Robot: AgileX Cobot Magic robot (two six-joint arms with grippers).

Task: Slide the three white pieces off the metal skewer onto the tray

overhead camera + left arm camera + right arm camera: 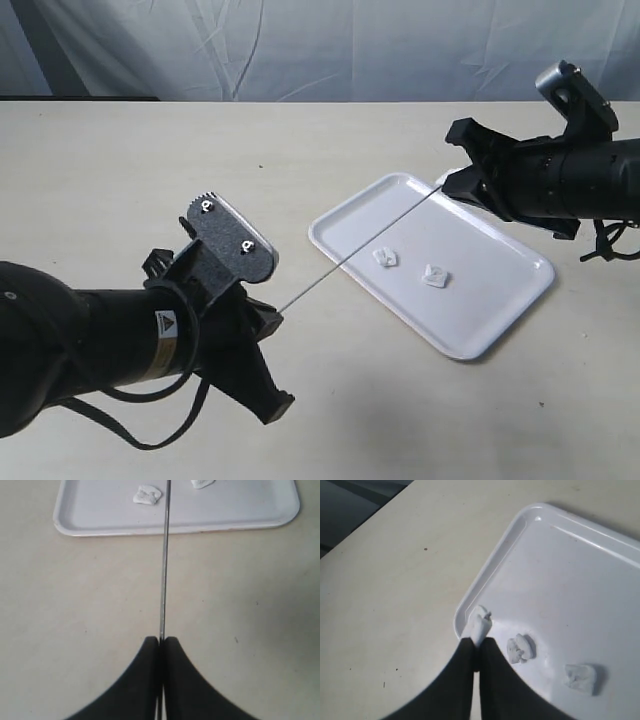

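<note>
Already two white pieces (385, 258) (434, 276) lie loose inside the tray (470, 310), apart from each other and near its middle. The half of the tray floor on the right arm's side is bare.

A third piece (480, 621) sits at the very tip of the right gripper (479, 640). Its jaws are pressed together and pinch that piece in the air, well above the tray.

The metal skewer (310, 288) runs in a straight line from there, out across the tray's long edge, to the left gripper (161, 640). Those jaws are shut tight on the rod's other end, out over the bare surface (150, 170) and well clear of the tray. From the left wrist the rod passes between the two loose pieces; none is threaded on the stretch that shows.

Open surface lies on every side of the tray — widest on the left arm's side — and a pale cloth hangs behind the far edge.
</note>
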